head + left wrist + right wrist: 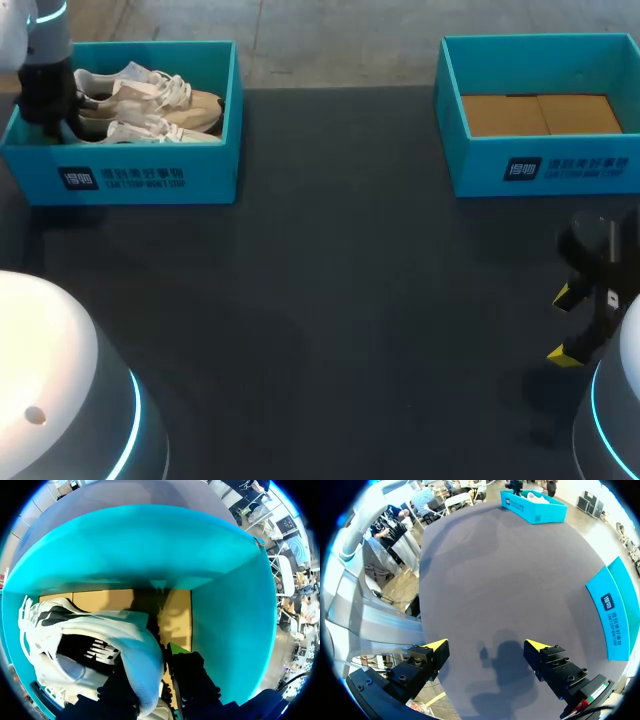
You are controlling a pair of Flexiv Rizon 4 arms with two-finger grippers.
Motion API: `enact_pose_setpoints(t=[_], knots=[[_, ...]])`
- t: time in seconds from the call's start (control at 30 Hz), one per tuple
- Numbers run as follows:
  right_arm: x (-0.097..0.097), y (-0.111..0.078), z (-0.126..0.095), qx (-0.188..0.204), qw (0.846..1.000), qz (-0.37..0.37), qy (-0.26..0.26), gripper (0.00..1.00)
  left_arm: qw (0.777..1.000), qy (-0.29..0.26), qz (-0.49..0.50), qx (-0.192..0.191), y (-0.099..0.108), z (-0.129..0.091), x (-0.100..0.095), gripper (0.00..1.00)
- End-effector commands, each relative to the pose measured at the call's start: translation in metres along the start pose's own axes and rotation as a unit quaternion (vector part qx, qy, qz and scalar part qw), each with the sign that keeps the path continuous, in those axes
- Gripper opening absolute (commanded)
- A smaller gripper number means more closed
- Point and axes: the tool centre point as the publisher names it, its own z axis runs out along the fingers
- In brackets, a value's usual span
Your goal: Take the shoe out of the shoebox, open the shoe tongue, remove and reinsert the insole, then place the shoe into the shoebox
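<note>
A pair of cream and white shoes (150, 100) lies in the teal shoebox (150, 175) at the table's far left. My left gripper (45, 100) is down inside that box at the shoes' heel end. In the left wrist view the white heel of a shoe (140, 665) stands between the gripper's (155, 680) dark fingers, which touch it from both sides; the right finger's yellow-green tip shows. The box wall (150, 545) rises just ahead. My right gripper (563, 325) hangs open over the table's right front, with nothing between its fingers (436, 646).
A second teal shoebox (540, 165) stands at the far right, showing only its brown cardboard floor. Its side (615, 615) lies beside my right gripper (487, 647), and the left box (535, 505) is far ahead. Dark tabletop (340, 300) stretches between the boxes.
</note>
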Motion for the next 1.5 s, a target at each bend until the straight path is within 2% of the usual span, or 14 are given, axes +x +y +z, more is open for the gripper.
enact_pose_setpoints(t=[0.03, 0.3, 0.73, 1.5], knots=[[0.002, -0.001, 0.001, -0.001, 1.0, 0.0, -0.003, 1.0, 1.0, -0.007, 0.001, -0.009, -0.004, -0.01, -0.002, 0.0], [0.002, -0.001, 0.001, -0.001, 1.0, 0.0, -0.003, 1.0, 0.999, -0.027, -0.018, -0.02, -0.001, -0.03, 0.006, 0.0], [0.002, -0.001, 0.001, -0.001, 1.0, 0.0, -0.003, 1.0, 0.998, -0.017, -0.061, -0.027, 0.001, -0.052, 0.004, 0.0], [0.002, -0.001, 0.001, -0.001, 1.0, 0.0, -0.003, 1.0, 0.996, 0.007, -0.08, -0.029, 0.0, -0.045, 0.033, 0.0]])
